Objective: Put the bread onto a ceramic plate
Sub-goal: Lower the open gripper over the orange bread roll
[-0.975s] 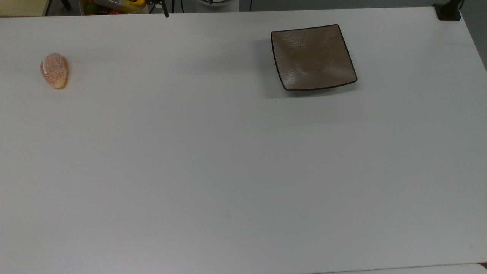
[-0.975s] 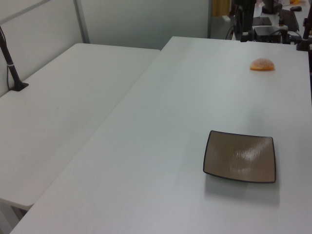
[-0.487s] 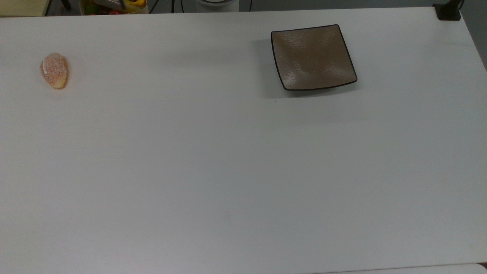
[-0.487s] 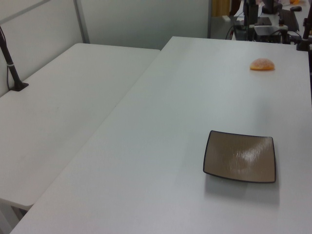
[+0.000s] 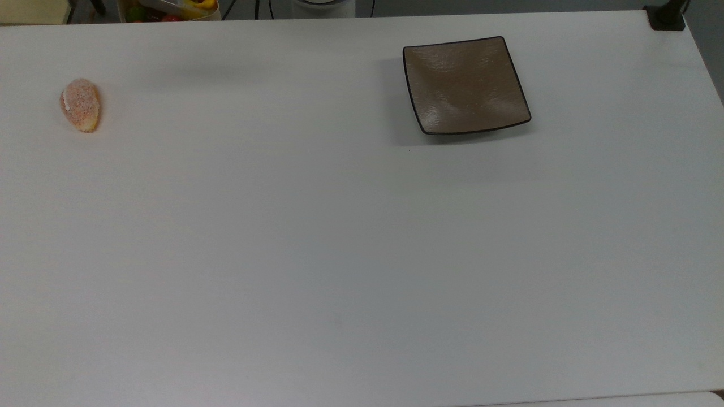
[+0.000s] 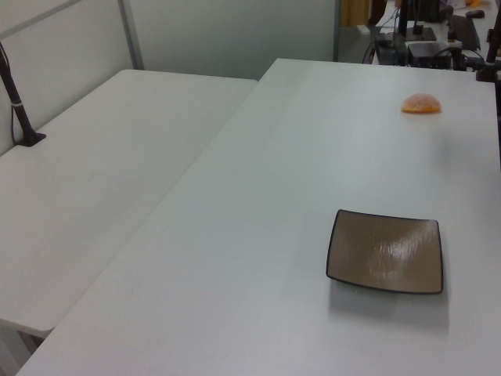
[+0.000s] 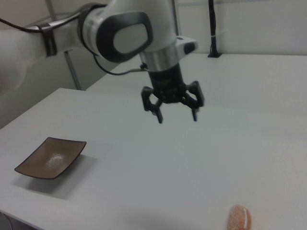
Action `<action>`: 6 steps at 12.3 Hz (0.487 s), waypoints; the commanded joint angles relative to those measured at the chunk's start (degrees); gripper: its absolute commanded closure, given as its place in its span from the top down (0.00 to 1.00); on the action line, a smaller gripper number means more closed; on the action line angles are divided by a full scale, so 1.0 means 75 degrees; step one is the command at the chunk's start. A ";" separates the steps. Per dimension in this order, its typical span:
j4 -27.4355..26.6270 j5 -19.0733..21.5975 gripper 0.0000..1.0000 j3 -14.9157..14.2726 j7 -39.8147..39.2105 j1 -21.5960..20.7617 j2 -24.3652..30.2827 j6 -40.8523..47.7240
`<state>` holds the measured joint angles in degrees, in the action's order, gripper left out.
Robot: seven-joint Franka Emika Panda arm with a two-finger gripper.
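The bread (image 5: pixel 80 105) lay on the white table (image 5: pixel 339 254) well apart from the bare ceramic plate (image 5: pixel 465 85), while the gripper (image 7: pixel 176 116) hung above the table between them, fingers spread wide and holding nothing.

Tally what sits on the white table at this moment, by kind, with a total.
Bread: 1, an orange-pink speckled bun lying bare on the table, far from the plate.
Ceramic plate: 1, square and brown, nothing on it.
Total: 2 things on the table.
The gripper hangs above the table with its fingers open, holding nothing.
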<state>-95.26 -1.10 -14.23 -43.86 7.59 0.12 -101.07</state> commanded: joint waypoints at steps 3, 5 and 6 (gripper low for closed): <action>-0.0505 0.0006 1.00 -0.0306 -0.1346 0.0580 -0.0905 -0.1499; -0.0763 0.0006 1.00 -0.0306 -0.1498 0.0791 -0.1222 -0.2050; -0.0799 0.0006 1.00 -0.0306 -0.1569 0.0850 -0.1374 -0.2191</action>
<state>-99.02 -1.09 -16.51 -53.02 12.64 -7.82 -112.94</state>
